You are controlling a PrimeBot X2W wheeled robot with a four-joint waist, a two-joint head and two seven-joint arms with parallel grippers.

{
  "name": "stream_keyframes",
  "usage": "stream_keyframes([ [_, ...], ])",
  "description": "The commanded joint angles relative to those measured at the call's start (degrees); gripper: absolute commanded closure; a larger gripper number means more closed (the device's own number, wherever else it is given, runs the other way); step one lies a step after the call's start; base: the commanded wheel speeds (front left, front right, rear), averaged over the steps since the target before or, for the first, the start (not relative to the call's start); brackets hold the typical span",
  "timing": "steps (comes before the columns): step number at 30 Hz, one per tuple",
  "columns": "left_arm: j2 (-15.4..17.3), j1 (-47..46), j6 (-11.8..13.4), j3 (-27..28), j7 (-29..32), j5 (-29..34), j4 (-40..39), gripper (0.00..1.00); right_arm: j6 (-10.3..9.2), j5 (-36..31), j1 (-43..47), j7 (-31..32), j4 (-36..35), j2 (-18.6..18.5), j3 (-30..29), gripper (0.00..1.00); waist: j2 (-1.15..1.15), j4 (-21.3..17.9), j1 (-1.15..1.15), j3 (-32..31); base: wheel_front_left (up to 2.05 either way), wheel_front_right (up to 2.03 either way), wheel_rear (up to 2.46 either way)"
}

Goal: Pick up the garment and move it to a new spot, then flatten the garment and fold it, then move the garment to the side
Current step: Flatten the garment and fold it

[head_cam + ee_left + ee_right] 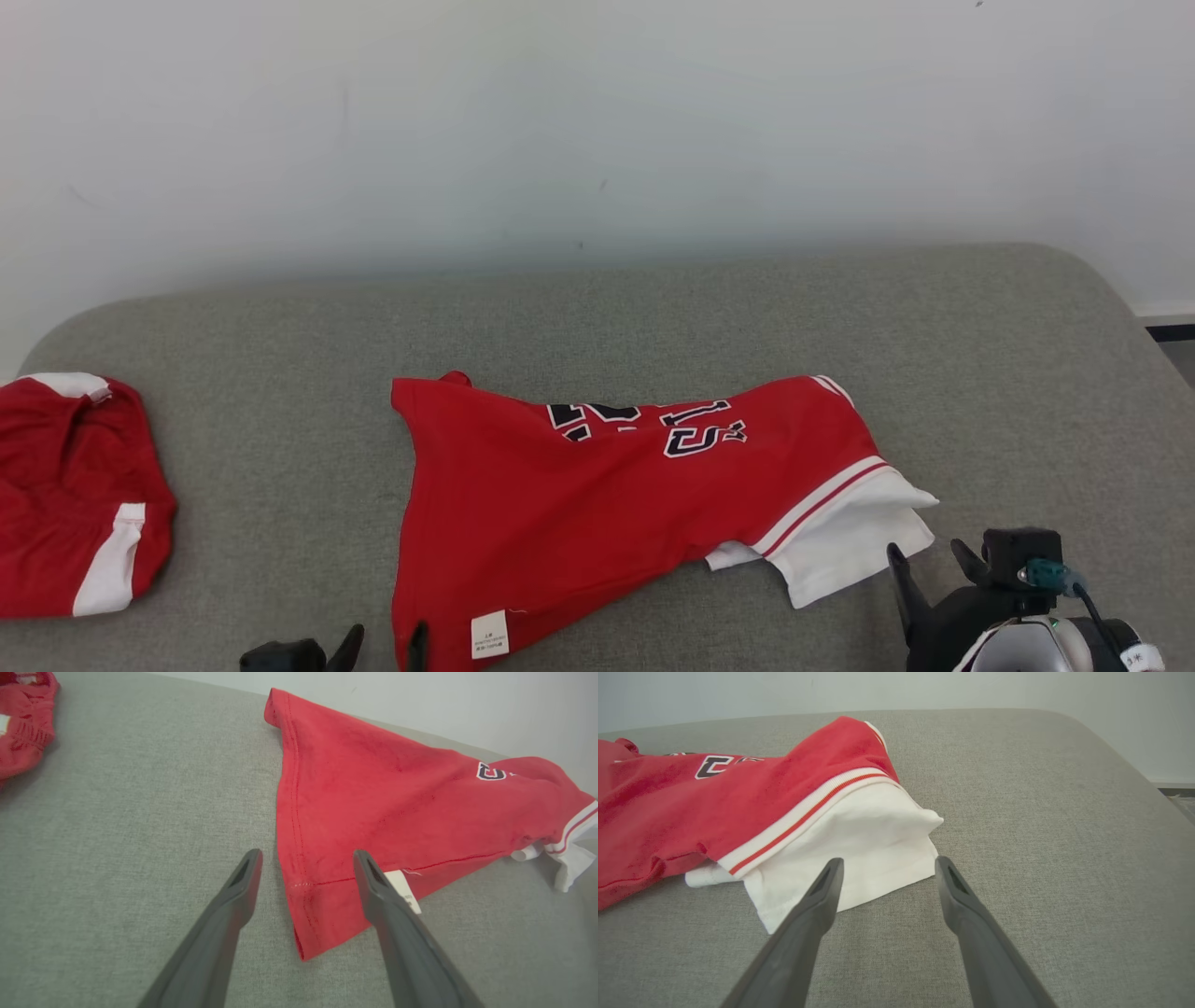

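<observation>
A grey woven-fabric tabletop [280,373] with rounded far corners takes up the lower half of the head view and stands against a plain, pale wall [597,121]. At the far right a white skirting strip [1162,313] runs along the foot of the wall, with a dark band under it.

The red jersey [579,504] lies spread near the middle of the tabletop, towards the front edge. Its dark lettering is on the far side, and a white sleeve [840,546] with red-and-white trim sticks out on the right. A small white label [489,635] sits at its near hem corner. A second red garment [65,495] with white bands lies bunched at the left edge, well apart from the jersey.

The left gripper [386,644] is spread wide and holds nothing. In the left wrist view its fingers straddle the jersey's near hem corner, one over bare fabric and the other by the label.

The right gripper [929,560] is also wide open and empty, just short of the white sleeve's edge.
</observation>
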Motion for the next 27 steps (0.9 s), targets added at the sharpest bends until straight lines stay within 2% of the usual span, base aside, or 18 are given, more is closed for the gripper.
stream_keyframes([
  [1,0.09,-1.34,-0.28,-0.61,1.56,0.17,1.44,0.00,-0.13,-0.21,-1.90,1.87,2.37,-0.94,-0.24,0.00,0.00,0.44,0.00,1.61,0.00,0.00,0.00],
  [5,-0.14,-3.51,0.09,-2.30,4.83,0.15,4.90,0.00,-0.13,-1.58,-7.24,5.38,9.33,-2.30,-1.75,0.00,0.00,1.09,0.00,3.37,0.00,0.00,0.00],
  [8,-0.49,-5.30,0.66,-3.82,5.54,-0.07,6.04,0.00,-0.14,-2.78,-11.39,4.79,14.27,-2.86,-3.16,0.00,0.00,2.10,0.00,5.42,0.00,0.00,0.00],
  [21,0.30,-8.82,0.78,-5.48,3.44,0.64,5.74,0.00,-0.14,-7.86,-18.75,3.43,24.40,-4.02,-7.28,0.00,0.00,3.31,0.00,9.03,0.00,0.00,0.00],
  [26,0.66,-8.86,0.63,-6.02,4.30,0.46,4.86,0.00,-0.13,-6.75,-19.85,4.25,28.47,-2.75,-7.65,0.00,0.00,3.73,0.00,9.81,0.00,0.00,0.00],
  [27,0.70,-8.82,0.59,-6.08,4.35,0.39,4.66,0.05,-0.13,-6.52,-19.94,4.62,29.33,-2.57,-7.30,0.00,0.00,3.82,0.00,9.90,0.00,0.00,0.00],
])
